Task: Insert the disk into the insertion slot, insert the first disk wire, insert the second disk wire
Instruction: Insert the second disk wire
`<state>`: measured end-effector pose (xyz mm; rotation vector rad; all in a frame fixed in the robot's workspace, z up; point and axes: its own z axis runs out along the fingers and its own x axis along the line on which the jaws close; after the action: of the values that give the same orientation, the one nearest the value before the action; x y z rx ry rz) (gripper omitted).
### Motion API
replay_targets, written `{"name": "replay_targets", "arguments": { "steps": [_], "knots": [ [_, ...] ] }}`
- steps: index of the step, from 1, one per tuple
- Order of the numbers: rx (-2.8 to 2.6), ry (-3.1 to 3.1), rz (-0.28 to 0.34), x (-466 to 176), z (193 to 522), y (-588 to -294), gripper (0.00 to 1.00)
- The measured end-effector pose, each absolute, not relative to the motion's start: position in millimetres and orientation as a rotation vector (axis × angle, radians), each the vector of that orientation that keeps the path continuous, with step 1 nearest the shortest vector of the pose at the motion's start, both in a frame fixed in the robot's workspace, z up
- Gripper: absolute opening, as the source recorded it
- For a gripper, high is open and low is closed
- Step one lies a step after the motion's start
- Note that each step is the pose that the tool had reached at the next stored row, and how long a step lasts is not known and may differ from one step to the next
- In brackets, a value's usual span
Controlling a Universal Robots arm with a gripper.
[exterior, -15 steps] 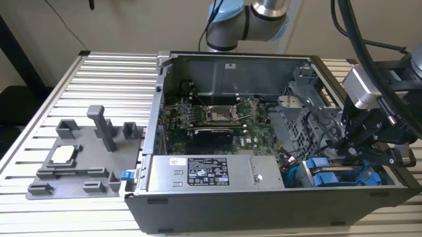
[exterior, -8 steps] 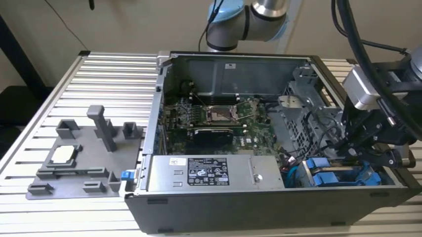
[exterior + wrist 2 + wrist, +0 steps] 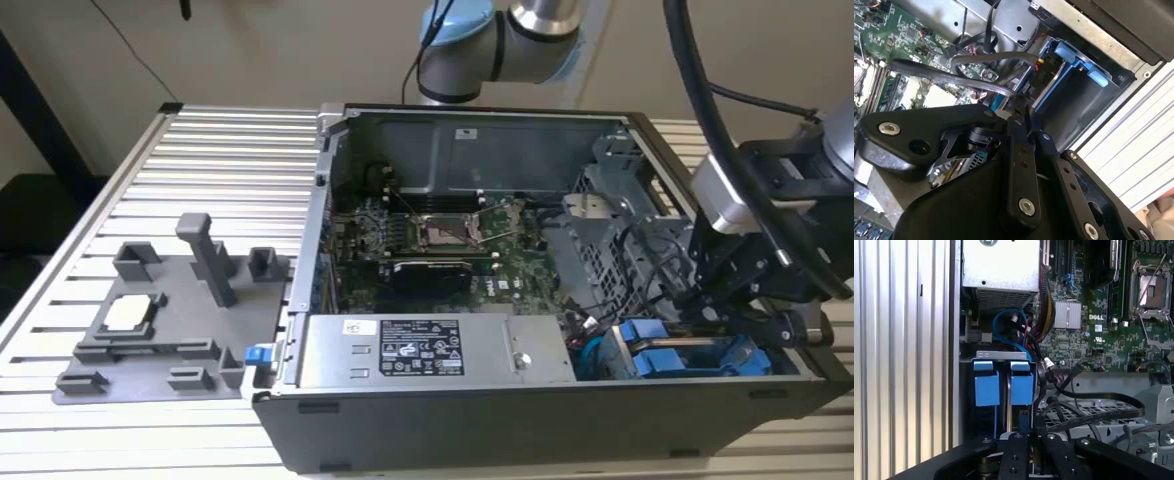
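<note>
The jaws stand nearly together on a black cable: partly lost behind the black linkage in both wrist views. Seen in the first wrist view at the gripper, poised close above the end of two blue handles set side by side. In line with it, the disk, blue handle outward, sunk in the insertion slot of the grey metal cage. Just beside it, the other drive, handle about level with the first.

Judged from that level pair: disk step done or all but done, a wire step under way. Calls for a straight line along the bay, clear of the cabling crowding the cage mouth.

Farther out, a blue cable looped beyond the handles and black cables draped beside the disk, near the gripper. Beyond those, the perforated grey power-supply box and the green motherboard. In the exterior view, the gripper low inside the open computer case, at the corner toward the exterior view's right, on a ribbed metal table.

Hidden: the disk's label, its connector end, any contact with the gripper, and where either cable ends. Cut off: the gripper's own body.
</note>
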<state>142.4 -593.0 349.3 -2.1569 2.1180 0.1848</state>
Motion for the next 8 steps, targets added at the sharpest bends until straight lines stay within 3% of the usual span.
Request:
{"name": "replay_targets", "arguments": {
  "steps": [8],
  "knots": [
    [-2.135, 2.139, 0.183, 144.8, 342.5, -593.0, 0.16]
  ]
}}
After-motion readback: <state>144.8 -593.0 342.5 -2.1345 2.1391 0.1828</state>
